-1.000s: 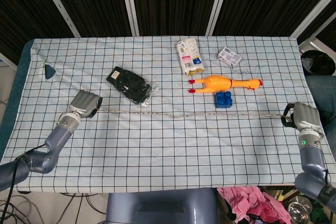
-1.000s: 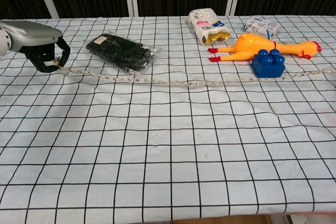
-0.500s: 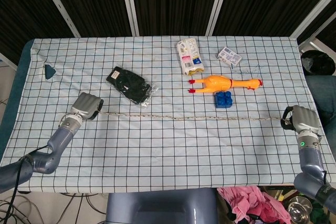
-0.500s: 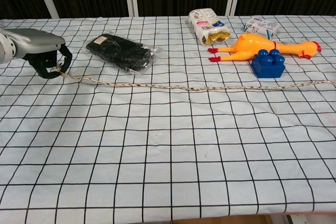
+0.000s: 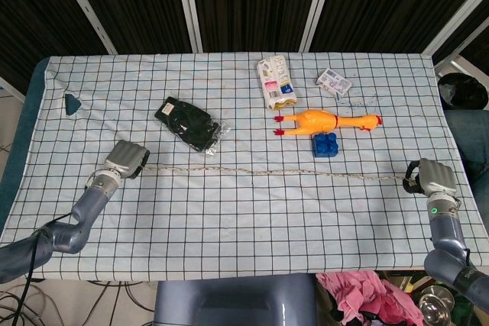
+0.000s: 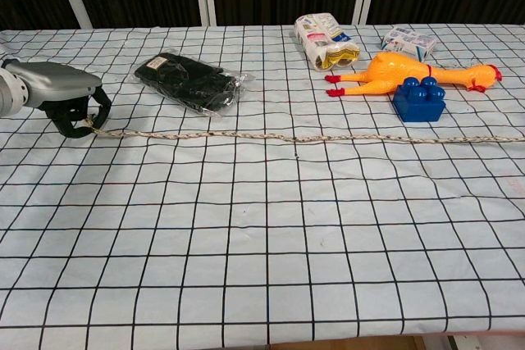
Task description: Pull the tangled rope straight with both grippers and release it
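Note:
A thin pale rope (image 5: 267, 171) (image 6: 303, 137) lies almost straight across the checked tablecloth, from the left side to the right edge. My left hand (image 5: 126, 161) (image 6: 66, 100) grips the rope's left end with its fingers curled around it. At the right edge of the table my right hand (image 5: 429, 176) holds the other end; the chest view does not show that hand.
Behind the rope lie a black packet (image 5: 188, 123) (image 6: 188, 81), a yellow rubber chicken (image 5: 325, 121) (image 6: 410, 72), a blue toy brick (image 5: 325, 144) (image 6: 419, 99), a snack bag (image 5: 275, 82) and a small box (image 5: 334, 81). A dark wedge (image 5: 72, 102) sits at the far left.
Both hands have come down towards the table top, carrying the rope with them. The rope now lies clear of the blue brick and runs straighter.

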`<act>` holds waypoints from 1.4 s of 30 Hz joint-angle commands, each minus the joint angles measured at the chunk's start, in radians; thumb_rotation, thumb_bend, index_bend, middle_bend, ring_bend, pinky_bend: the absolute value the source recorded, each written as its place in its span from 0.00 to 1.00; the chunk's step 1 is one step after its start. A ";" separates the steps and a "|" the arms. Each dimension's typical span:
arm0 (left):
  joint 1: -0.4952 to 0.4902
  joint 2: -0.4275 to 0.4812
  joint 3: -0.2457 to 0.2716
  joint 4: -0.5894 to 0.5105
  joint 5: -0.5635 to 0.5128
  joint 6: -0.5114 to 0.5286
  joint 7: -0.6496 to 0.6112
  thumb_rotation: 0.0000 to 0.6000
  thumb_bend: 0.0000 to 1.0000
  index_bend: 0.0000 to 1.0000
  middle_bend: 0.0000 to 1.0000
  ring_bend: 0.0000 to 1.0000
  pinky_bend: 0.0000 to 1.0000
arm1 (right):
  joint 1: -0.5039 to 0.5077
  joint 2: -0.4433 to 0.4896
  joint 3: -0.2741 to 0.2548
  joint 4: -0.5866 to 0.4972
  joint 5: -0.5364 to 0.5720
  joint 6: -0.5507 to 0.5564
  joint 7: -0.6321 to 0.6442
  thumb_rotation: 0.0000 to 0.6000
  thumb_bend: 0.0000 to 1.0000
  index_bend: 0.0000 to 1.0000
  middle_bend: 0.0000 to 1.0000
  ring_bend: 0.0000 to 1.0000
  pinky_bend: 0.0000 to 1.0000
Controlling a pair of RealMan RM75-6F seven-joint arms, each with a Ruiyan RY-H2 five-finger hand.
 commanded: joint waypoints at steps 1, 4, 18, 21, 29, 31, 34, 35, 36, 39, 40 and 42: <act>0.003 -0.008 -0.003 0.012 0.002 0.000 -0.006 1.00 0.47 0.55 0.97 0.98 0.96 | 0.007 -0.003 -0.005 0.010 0.010 -0.015 -0.011 1.00 0.40 0.65 0.98 1.00 1.00; 0.006 -0.013 -0.005 0.020 0.006 0.002 -0.012 1.00 0.32 0.40 0.96 0.98 0.96 | 0.014 -0.002 -0.013 0.015 0.022 -0.031 -0.030 1.00 0.26 0.48 0.97 1.00 1.00; -0.004 0.140 -0.066 -0.186 -0.057 0.050 0.024 1.00 0.09 0.14 0.92 0.95 0.95 | 0.016 0.196 0.031 -0.213 0.062 -0.021 -0.001 1.00 0.04 0.10 0.96 1.00 1.00; 0.019 0.219 -0.103 -0.316 -0.036 0.146 0.007 1.00 0.09 0.19 0.88 0.91 0.95 | -0.020 0.284 0.079 -0.338 -0.005 0.071 0.062 1.00 0.04 0.09 0.91 1.00 1.00; 0.147 0.396 -0.093 -0.653 0.062 0.404 0.034 1.00 0.09 0.20 0.55 0.49 0.61 | -0.166 0.359 0.082 -0.578 -0.279 0.432 0.117 1.00 0.06 0.09 0.41 0.55 0.37; 0.196 0.424 -0.060 -0.715 0.094 0.477 0.069 1.00 0.09 0.20 0.45 0.37 0.45 | -0.202 0.358 0.048 -0.621 -0.334 0.498 0.087 1.00 0.07 0.10 0.33 0.46 0.26; 0.284 0.461 0.001 -0.793 0.134 0.583 0.100 1.00 0.09 0.20 0.31 0.21 0.22 | -0.258 0.346 -0.008 -0.672 -0.438 0.578 0.089 1.00 0.07 0.12 0.26 0.37 0.24; 0.314 0.470 0.018 -0.813 0.145 0.615 0.097 1.00 0.09 0.19 0.26 0.17 0.16 | -0.280 0.342 -0.033 -0.685 -0.481 0.596 0.104 1.00 0.07 0.12 0.24 0.34 0.24; 0.352 0.481 0.039 -0.832 0.166 0.656 0.085 1.00 0.09 0.18 0.22 0.13 0.12 | -0.310 0.336 -0.066 -0.691 -0.541 0.627 0.117 1.00 0.07 0.12 0.22 0.32 0.23; 0.423 0.493 0.069 -0.838 0.206 0.735 0.042 1.00 0.09 0.15 0.13 0.04 0.04 | -0.358 0.315 -0.124 -0.666 -0.636 0.687 0.099 1.00 0.07 0.12 0.17 0.27 0.21; 0.457 0.495 0.084 -0.830 0.230 0.774 0.022 1.00 0.09 0.14 0.12 0.03 0.03 | -0.382 0.297 -0.149 -0.646 -0.671 0.719 0.074 1.00 0.07 0.12 0.17 0.26 0.20; 0.505 0.493 0.104 -0.811 0.267 0.832 -0.008 1.00 0.09 0.13 0.10 0.01 0.00 | -0.407 0.275 -0.174 -0.620 -0.701 0.746 0.056 1.00 0.07 0.12 0.17 0.26 0.19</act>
